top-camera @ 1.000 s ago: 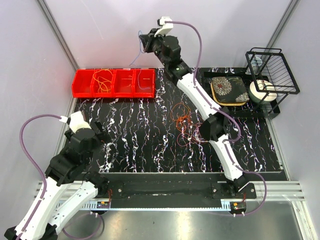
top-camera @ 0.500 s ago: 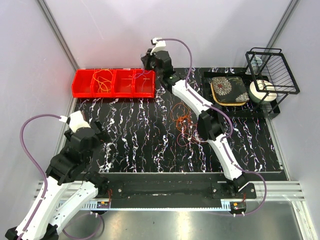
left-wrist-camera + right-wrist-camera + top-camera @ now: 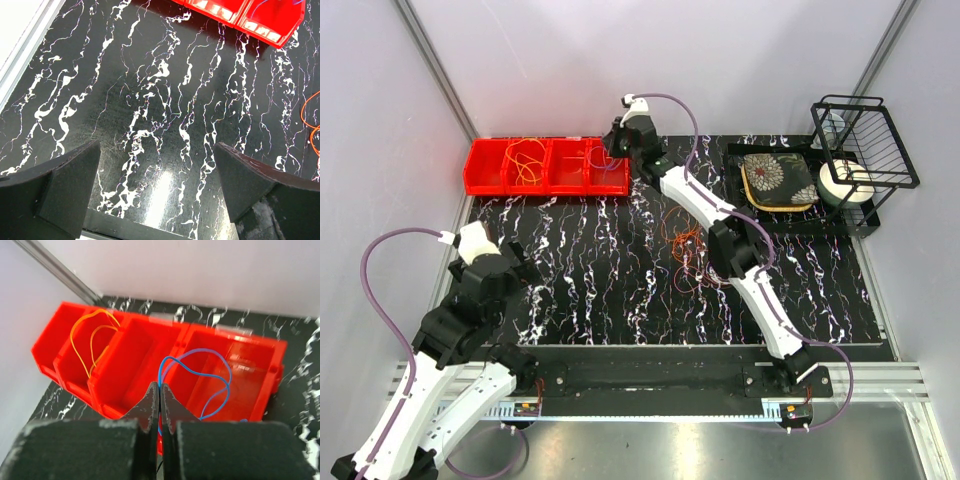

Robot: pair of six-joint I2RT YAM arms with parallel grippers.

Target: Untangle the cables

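Top external camera: from above and behind the arm bases we look down on the whole black, white-veined marble-pattern tabletop (image 3: 600, 290). Left wrist: close, facing down at that tabletop. Right wrist: close above the red plastic compartment bin (image 3: 135, 355). All three views share this bin.

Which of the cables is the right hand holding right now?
The blue cable, pinched in the shut right hand over the red bin. The yellow one lies loose in a bin compartment; the orange tangle sits on the table.
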